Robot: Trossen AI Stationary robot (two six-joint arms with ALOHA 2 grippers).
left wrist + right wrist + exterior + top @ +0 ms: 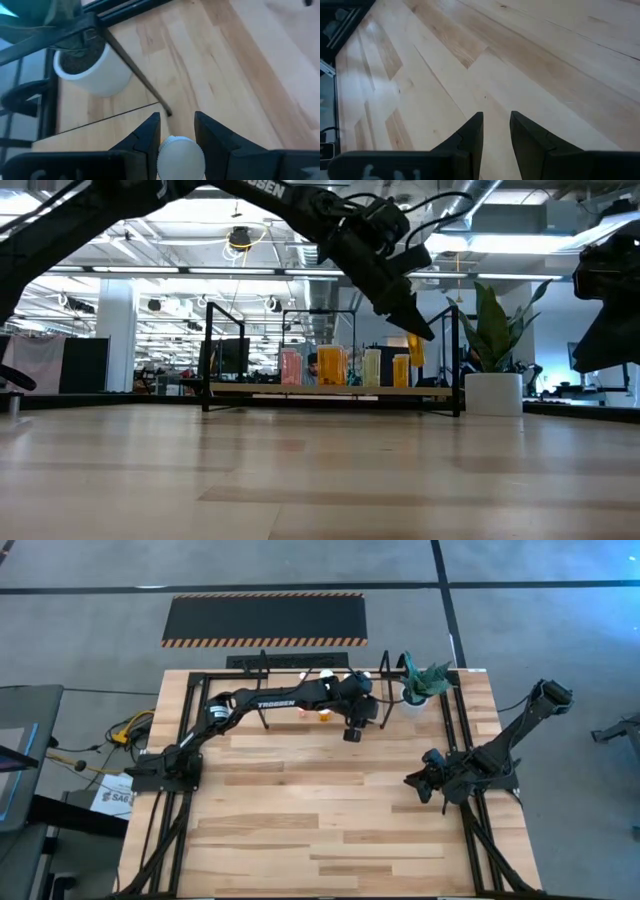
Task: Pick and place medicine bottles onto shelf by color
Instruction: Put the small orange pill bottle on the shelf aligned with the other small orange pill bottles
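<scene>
The left gripper is hanging above the far edge of the table, just in front of the shelf and near its right-hand end. It is clamped on a small bottle — the low view shows an amber body under the fingers, and the left wrist view shows the round white cap pinched between them.

The job is looking well along. Four bottles are standing in a row on the shelf board, running pinkish, orange, pale, then amber. From above, a couple more white caps are showing behind the arm, though I cannot count them. No bottles are lying loose on the open table, so by my guess the one in hand is among the last, and it belongs beside the amber one at the right end.

The right gripper is waiting low near the table's right edge, fingers drawn together on nothing.

The plant pot is sitting at the far right corner. On the left arm, white lettering is reading "TROSSEN" — no bottle label is legible.
</scene>
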